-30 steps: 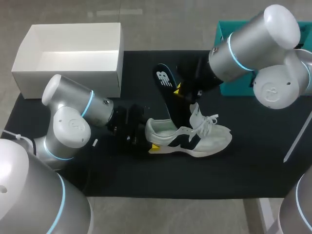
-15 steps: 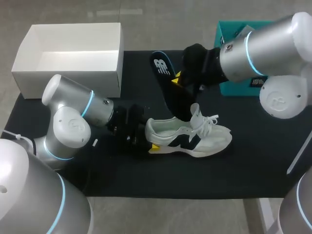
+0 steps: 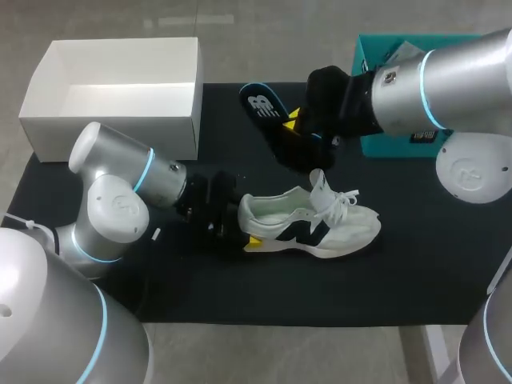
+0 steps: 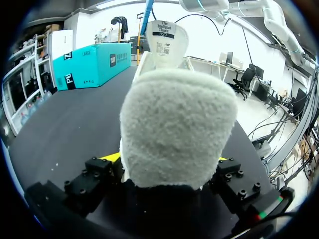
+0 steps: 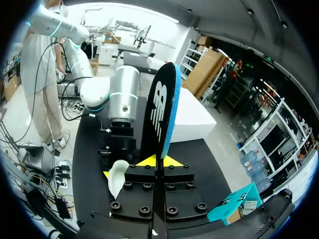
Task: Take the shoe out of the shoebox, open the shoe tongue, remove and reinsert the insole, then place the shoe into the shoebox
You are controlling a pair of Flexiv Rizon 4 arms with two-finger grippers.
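Observation:
A white shoe [image 3: 312, 224] with dark side marks lies on its sole on the black mat [image 3: 400, 272], toe to the right. My left gripper [image 3: 240, 228] is shut on the shoe's heel, and the fuzzy heel [image 4: 177, 134] fills the space between its fingers, the tongue [image 4: 164, 42] standing up beyond. Behind the shoe, my right gripper [image 3: 298, 128] is shut on the black insole [image 3: 262, 110], which has a blue edge and a white logo and hangs clear of the shoe. In the right wrist view the insole [image 5: 160, 107] rises straight from that gripper [image 5: 155, 162].
An open white shoebox [image 3: 120, 120] stands at the back left, half off the mat. A teal box [image 3: 370, 60] sits at the back right, behind my right arm. The teal box [image 4: 94, 64] also shows beyond the shoe in the left wrist view.
My right arm has drawn the insole up and back, out of the shoe, and swung it flatter toward the back left. The left arm and the shoe have not moved.

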